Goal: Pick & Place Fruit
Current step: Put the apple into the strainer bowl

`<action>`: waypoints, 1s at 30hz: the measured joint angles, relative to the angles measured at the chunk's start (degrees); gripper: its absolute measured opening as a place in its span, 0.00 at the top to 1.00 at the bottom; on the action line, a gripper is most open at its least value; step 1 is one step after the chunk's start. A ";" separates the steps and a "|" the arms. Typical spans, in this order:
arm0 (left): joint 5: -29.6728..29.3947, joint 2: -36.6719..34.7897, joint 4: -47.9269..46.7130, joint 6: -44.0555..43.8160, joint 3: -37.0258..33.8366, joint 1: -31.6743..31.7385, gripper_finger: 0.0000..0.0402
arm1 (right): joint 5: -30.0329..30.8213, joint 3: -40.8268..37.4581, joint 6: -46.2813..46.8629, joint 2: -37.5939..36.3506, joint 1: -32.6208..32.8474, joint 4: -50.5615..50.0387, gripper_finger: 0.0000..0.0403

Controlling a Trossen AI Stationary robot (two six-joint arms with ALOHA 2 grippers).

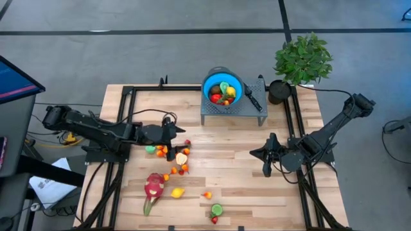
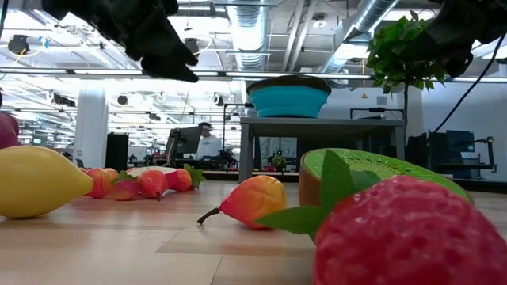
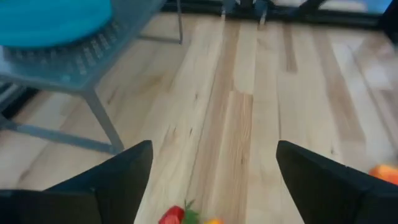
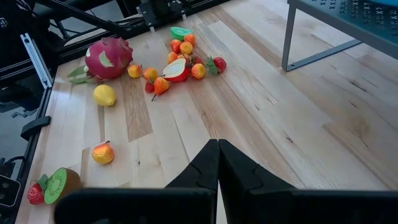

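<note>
The left gripper [image 1: 182,136] is held wide open and empty above the cluster of small fruit [image 1: 174,156], well to the left of the blue bowl [image 1: 223,88] on its grey stand [image 1: 231,110]. Several fruits are already seen inside that bowl. The dragon fruit [image 1: 154,187] and a lemon [image 1: 177,192] are spread on the table [image 1: 244,173], further from the bowl than the cluster. The right gripper [image 1: 268,165] is kept pressed shut, empty, near the stand's right side.

Pale wood-plank table [image 1: 231,173] (smooth, matt), glossy plastic fruit [image 4: 109,57], perforated metal stand [image 1: 212,115]
</note>
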 joint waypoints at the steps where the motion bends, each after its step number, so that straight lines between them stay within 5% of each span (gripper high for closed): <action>1: 0.87 0.71 -1.22 -0.08 -0.03 -0.25 0.16 | -0.01 0.00 0.00 0.00 0.01 -0.02 1.00; 13: 6.32 17.89 -1.82 0.04 -0.07 -2.59 0.23 | -0.01 0.00 0.00 -0.02 0.00 -0.07 1.00; 30: 9.88 19.83 -8.56 -1.56 -0.02 -2.55 0.22 | -0.01 0.00 -0.01 -0.02 0.00 -0.26 1.00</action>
